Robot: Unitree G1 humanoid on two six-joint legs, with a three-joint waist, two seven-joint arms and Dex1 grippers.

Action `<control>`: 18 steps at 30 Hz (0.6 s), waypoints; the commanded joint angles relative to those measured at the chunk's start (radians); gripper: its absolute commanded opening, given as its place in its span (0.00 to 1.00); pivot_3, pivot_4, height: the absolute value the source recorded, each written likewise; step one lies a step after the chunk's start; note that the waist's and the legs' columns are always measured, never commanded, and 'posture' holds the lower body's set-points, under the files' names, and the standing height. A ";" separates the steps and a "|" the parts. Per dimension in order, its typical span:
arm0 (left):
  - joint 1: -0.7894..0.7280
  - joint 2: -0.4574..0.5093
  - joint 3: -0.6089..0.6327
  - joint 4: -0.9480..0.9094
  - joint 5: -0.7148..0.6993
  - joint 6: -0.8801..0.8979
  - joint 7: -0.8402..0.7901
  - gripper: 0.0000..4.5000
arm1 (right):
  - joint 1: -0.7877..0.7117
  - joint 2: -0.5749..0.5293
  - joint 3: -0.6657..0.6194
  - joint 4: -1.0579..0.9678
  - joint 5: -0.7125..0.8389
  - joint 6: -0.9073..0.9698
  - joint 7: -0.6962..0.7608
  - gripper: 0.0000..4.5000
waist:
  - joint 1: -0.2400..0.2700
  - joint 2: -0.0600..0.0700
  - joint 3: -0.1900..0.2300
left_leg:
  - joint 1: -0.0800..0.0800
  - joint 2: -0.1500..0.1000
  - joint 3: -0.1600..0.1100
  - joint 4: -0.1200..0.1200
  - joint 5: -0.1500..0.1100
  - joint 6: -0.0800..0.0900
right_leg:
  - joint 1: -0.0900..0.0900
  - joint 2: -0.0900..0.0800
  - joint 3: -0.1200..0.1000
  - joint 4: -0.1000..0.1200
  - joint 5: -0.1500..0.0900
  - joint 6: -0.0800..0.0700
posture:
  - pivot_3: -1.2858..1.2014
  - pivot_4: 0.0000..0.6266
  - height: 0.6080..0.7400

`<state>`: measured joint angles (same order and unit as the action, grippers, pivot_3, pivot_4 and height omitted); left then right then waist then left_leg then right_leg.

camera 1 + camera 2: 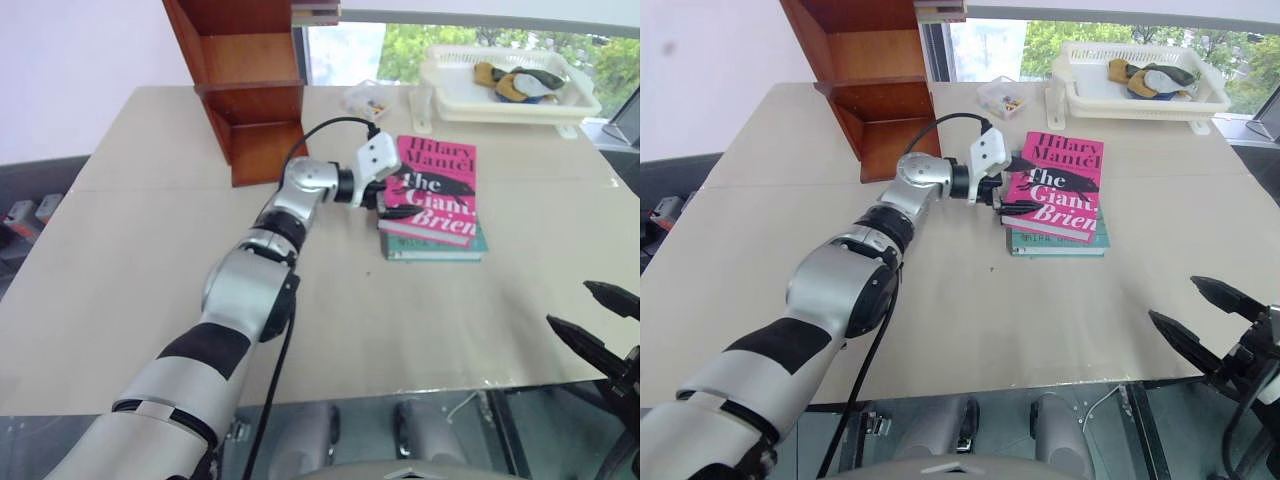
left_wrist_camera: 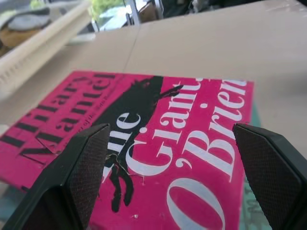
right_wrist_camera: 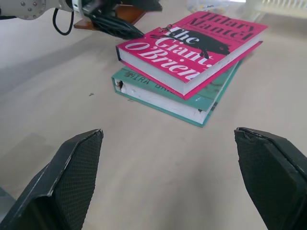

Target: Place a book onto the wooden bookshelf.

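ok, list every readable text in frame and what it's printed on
"Hilary Mantel": top of the pink book's cover.
"The Giant O'Brien": same cover, below the author's name.
"MIRA BA...": cover of the teal book underneath; the rest is cut off by the pink book.
Small print beneath "Hilary Mantel": too blurred to read.
No legible text elsewhere.

The left end effector (image 1: pixel 1012 203), fingers spread, reaches over the pink book (image 1: pixel 1055 187) atop a teal book (image 1: pixel 1060 243).

Bright, even daylight from the window (image 1: pixel 350 50) behind the table (image 1: pixel 150 290). Shadows soft and faint. Mild sheen along the table's near edge. Left wrist view: near fingers (image 2: pixel 72 177) blurred, pink book (image 2: pixel 182 143) cover sharp, far background soft. Head views bend slightly at the edges.
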<state>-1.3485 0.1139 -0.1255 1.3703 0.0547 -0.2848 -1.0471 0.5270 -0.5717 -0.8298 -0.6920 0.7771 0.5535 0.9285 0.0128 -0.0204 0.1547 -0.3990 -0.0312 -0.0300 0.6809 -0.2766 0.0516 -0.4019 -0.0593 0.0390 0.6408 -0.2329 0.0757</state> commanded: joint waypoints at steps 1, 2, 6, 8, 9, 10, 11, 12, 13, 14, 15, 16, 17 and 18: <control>-0.051 -0.029 0.019 -0.004 0.028 0.093 0.046 0.97 | 0.017 -0.003 -0.046 -0.037 0.037 -0.037 -0.029 1.00 | 0.001 0.000 0.000 | 0.000 0.000 0.000 0.000 0.000 0.000 | 0.000 0.000 0.000 0.000 0.000 0.000 | 0.52 0.24 1.00; -0.052 -0.031 0.012 -0.004 0.042 0.096 0.036 0.97 | 0.025 -0.004 -0.046 -0.039 0.039 -0.042 -0.033 1.00 | 0.001 0.000 0.000 | 0.000 0.000 0.000 0.000 0.000 0.000 | 0.000 0.000 0.000 0.000 0.000 0.000 | 0.52 0.24 1.00; -0.056 -0.036 0.010 -0.005 0.060 0.156 -0.047 0.97 | 0.044 -0.004 -0.046 -0.041 0.048 -0.054 -0.046 1.00 | -0.001 0.000 0.000 | 0.000 0.000 0.000 0.000 0.000 0.000 | 0.000 0.001 0.000 0.000 0.000 0.000 | 0.52 0.24 1.00; -0.050 -0.030 0.003 -0.008 0.074 0.159 -0.094 0.97 | 0.045 -0.011 -0.037 -0.034 0.048 -0.062 -0.052 1.00 | -0.001 0.000 0.000 | 0.000 0.000 0.000 0.000 0.000 0.000 | 0.000 0.001 0.000 0.000 0.000 0.000 | 0.52 0.24 1.00; -0.048 -0.028 0.001 -0.009 0.083 0.160 -0.092 0.97 | 0.039 -0.018 -0.032 -0.029 0.050 -0.064 -0.053 1.00 | -0.001 0.000 0.000 | 0.000 0.000 0.000 0.000 0.000 0.000 | 0.000 0.001 0.000 0.000 0.000 0.000 | 0.52 0.24 1.00; -0.047 -0.027 0.003 -0.009 0.088 0.166 -0.080 0.97 | 0.032 -0.025 -0.028 -0.023 0.054 -0.064 -0.053 1.00 | -0.001 0.000 0.000 | 0.000 0.000 0.000 0.000 0.000 0.000 | 0.000 0.001 0.000 0.000 0.000 0.000 | 0.52 0.24 1.00; -0.047 -0.027 0.010 -0.008 0.089 0.183 -0.072 0.97 | 0.023 -0.033 -0.024 -0.017 0.057 -0.064 -0.054 1.00 | -0.001 0.000 0.000 | 0.000 0.000 0.000 0.000 0.000 0.000 | 0.000 0.001 0.000 0.000 0.000 0.000 | 0.52 0.24 1.00; -0.047 -0.026 0.012 -0.007 0.094 0.195 -0.067 0.97 | 0.010 -0.044 -0.020 -0.010 0.060 -0.063 -0.055 1.00 | -0.001 0.000 0.000 | 0.000 0.000 0.000 0.000 0.000 0.000 | 0.000 0.001 0.000 0.000 0.000 0.000 | 0.52 0.24 1.00; -0.047 -0.025 0.012 -0.006 0.097 0.215 -0.077 0.97 | 0.002 -0.052 -0.016 -0.003 0.062 -0.062 -0.056 1.00 | -0.001 0.000 0.000 | 0.000 0.000 0.000 0.000 0.000 0.000 | 0.000 0.001 0.000 0.000 0.000 0.000 | 0.52 0.24 1.00; -0.046 -0.023 0.009 -0.005 0.100 0.231 -0.095 0.97 | -0.005 -0.059 -0.013 0.003 0.062 -0.063 -0.055 1.00 | -0.001 0.000 0.000 | 0.000 0.000 0.000 0.001 0.000 0.000 | 0.000 0.000 0.000 0.000 0.000 0.000 | 0.52 0.24 1.00; -0.042 -0.022 0.003 -0.006 0.107 0.232 -0.113 0.97 | -0.009 -0.064 -0.011 0.009 0.061 -0.064 -0.053 1.00 | 0.000 0.000 0.000 | 0.000 0.000 0.000 0.001 0.000 0.000 | 0.000 0.000 0.000 0.000 0.000 0.000 | 0.52 0.24 1.00; -0.039 -0.021 -0.001 -0.007 0.111 0.235 -0.127 0.97 | -0.012 -0.068 -0.009 0.013 0.061 -0.064 -0.052 1.00 | -0.001 0.000 0.000 | 0.000 0.000 0.000 0.001 0.000 0.000 | 0.000 0.001 0.000 0.000 0.000 0.000 | 0.52 0.24 1.00; -0.034 -0.021 -0.002 -0.007 0.115 0.248 -0.141 0.97 | -0.015 -0.072 -0.007 0.017 0.060 -0.065 -0.051 1.00 | 0.000 0.000 0.000 | 0.000 0.000 0.000 0.000 0.000 0.000 | 0.000 0.001 0.000 0.000 0.000 0.000 | 0.52 0.24 1.00; -0.031 -0.022 -0.001 -0.007 0.115 0.260 -0.157 0.97 | -0.017 -0.074 -0.006 0.021 0.059 -0.067 -0.051 1.00 | 0.001 0.000 0.000 | 0.000 0.001 -0.001 0.000 0.000 0.000 | 0.000 0.001 0.000 0.000 0.000 0.000 | 0.52 0.24 1.00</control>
<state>-1.3768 0.0889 -0.1246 1.3811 0.1564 -0.0501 -1.1683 0.5126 -0.6328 -0.8279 -0.6689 0.8240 0.5034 0.8817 0.0138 -0.0203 0.1546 -0.3990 -0.0307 -0.0306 0.6813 -0.2767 0.0517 -0.4019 -0.0584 0.0391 0.6413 -0.2331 0.0755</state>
